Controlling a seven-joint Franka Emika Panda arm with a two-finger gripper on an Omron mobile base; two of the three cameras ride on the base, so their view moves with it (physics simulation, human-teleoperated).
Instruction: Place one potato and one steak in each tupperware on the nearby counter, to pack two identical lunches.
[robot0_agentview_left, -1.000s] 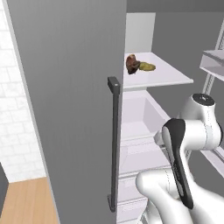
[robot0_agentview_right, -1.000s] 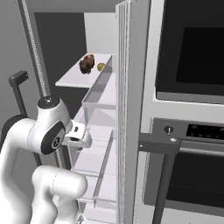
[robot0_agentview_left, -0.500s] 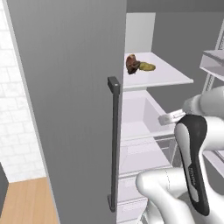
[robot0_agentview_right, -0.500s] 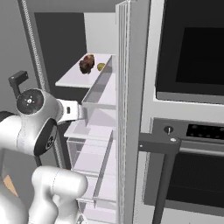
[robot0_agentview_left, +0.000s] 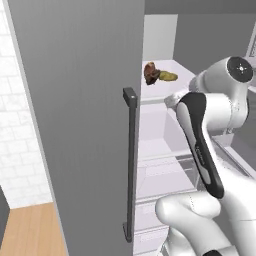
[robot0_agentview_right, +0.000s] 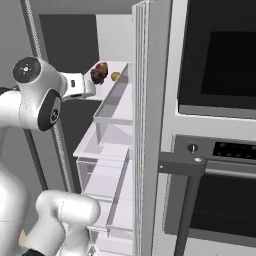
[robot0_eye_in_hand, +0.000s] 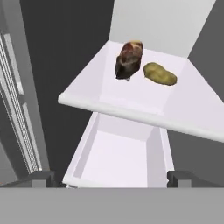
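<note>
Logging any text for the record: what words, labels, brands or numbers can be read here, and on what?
None readable.
Oven panel: faint light marks beside the knob, too small to read.
Fridge door, shelf, steak, potato: no text.

The arm has swung upward — its gripper (robot0_eye_in_hand: 109, 177) now faces the fridge shelf (robot0_eye_in_hand: 131, 103) — jaws wide.

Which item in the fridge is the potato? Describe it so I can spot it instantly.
Look into the open fridge, at its white upper shelf. Two items lie side by side near the back. The potato is the smooth, yellowish-brown oval, whereas the steak beside it is a lumpy, dark reddish-brown piece.
</note>
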